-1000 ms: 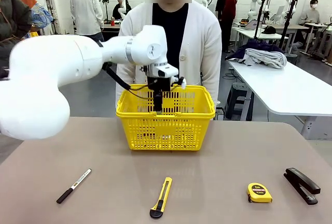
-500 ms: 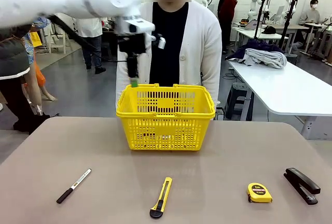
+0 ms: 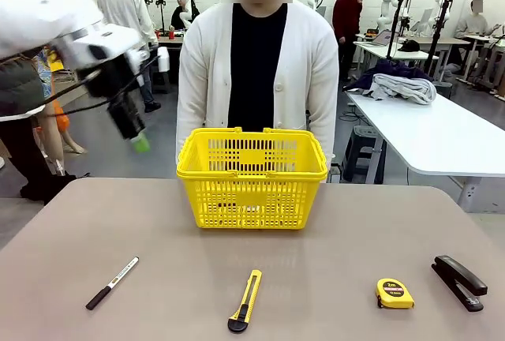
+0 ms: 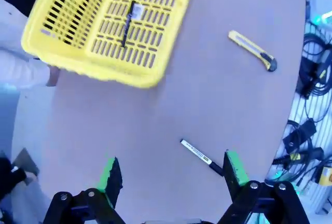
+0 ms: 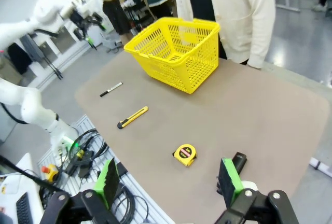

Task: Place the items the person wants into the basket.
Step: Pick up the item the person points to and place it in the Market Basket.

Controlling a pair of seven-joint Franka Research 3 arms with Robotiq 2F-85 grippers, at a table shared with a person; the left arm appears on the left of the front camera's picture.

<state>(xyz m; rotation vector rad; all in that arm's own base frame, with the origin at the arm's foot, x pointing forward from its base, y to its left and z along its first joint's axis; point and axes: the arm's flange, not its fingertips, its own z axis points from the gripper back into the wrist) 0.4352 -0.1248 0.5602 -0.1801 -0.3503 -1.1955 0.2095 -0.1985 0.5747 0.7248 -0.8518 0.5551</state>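
Basket (image 4: 140, 79) holds black pen (image 4: 127, 24) | left end effector (image 4: 172, 169) wide, empty | right end effector (image 5: 168, 177) wide, empty

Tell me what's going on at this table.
The robot is loading tools into the yellow basket for the person standing behind it. One black pen already lies in the basket. The white-barrelled pen and the utility knife lie on the table's near side, with a tape measure and a stapler to their right. The left gripper hangs open and empty, up to the left of the basket. The right gripper is open and empty too.
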